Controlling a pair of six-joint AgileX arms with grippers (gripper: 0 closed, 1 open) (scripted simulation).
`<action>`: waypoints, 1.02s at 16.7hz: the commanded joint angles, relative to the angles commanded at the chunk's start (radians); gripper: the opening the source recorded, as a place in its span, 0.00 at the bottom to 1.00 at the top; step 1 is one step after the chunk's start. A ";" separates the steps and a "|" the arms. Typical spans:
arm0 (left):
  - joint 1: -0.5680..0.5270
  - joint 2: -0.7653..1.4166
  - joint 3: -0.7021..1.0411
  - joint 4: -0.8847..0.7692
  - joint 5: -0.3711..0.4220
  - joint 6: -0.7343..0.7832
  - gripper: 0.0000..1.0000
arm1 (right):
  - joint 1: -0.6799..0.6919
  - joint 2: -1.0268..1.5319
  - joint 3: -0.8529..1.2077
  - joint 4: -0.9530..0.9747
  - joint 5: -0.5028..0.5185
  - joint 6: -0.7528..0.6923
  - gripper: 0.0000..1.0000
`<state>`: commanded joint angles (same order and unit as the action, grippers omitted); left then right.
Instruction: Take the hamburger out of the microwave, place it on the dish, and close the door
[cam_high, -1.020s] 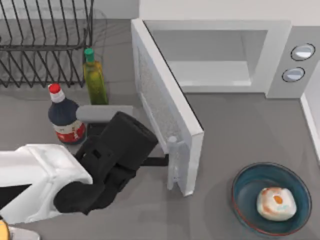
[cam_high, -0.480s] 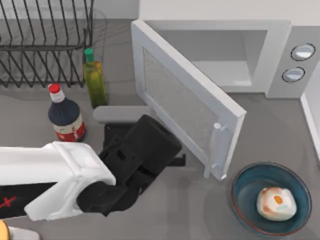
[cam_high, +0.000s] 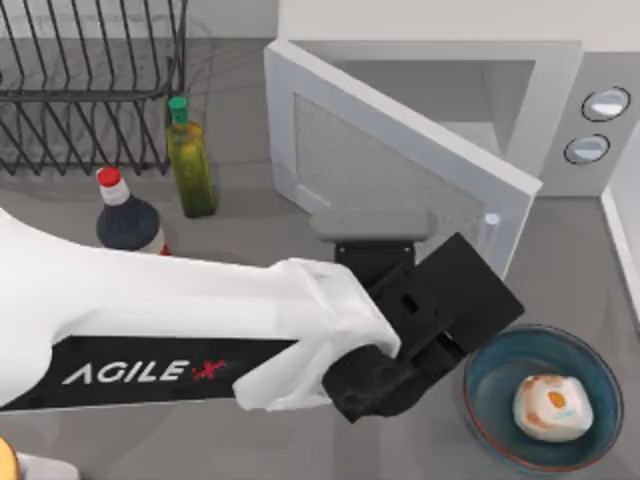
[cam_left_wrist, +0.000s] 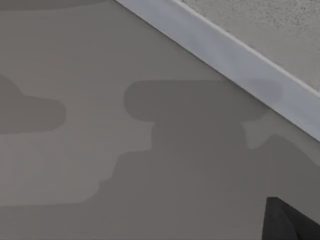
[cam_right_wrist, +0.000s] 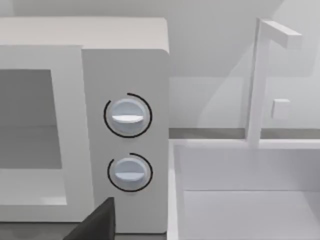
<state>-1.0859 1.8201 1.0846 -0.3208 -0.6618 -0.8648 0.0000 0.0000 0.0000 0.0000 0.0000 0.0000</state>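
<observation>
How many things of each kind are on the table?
Bottles: 2, a green oil bottle and a dark sauce bottle
Microwave: 1, its door partly open
Dish: 1
Hamburger: 1, in the dish
Wire rack: 1
Yellow and white thing: 1, at the near left corner
Total: 7

Door (cam_high: 400, 175) handle and left jaws partly hidden behind the left arm (cam_high: 200, 330)

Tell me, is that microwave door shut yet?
Not yet: the door is ajar, angled out from the microwave, cavity showing behind it.
</observation>
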 joint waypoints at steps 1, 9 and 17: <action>-0.010 0.017 0.018 -0.011 -0.005 -0.011 0.00 | 0.000 0.000 0.000 0.000 0.000 0.000 1.00; -0.034 0.084 0.098 -0.056 -0.015 -0.041 0.00 | 0.000 0.000 0.000 0.000 0.000 0.000 1.00; -0.118 0.333 0.499 -0.247 -0.049 -0.137 0.00 | 0.000 0.000 0.000 0.000 0.000 0.000 1.00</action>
<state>-1.2039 2.1529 1.5840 -0.5677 -0.7113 -1.0017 0.0000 0.0000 0.0000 0.0000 0.0000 0.0000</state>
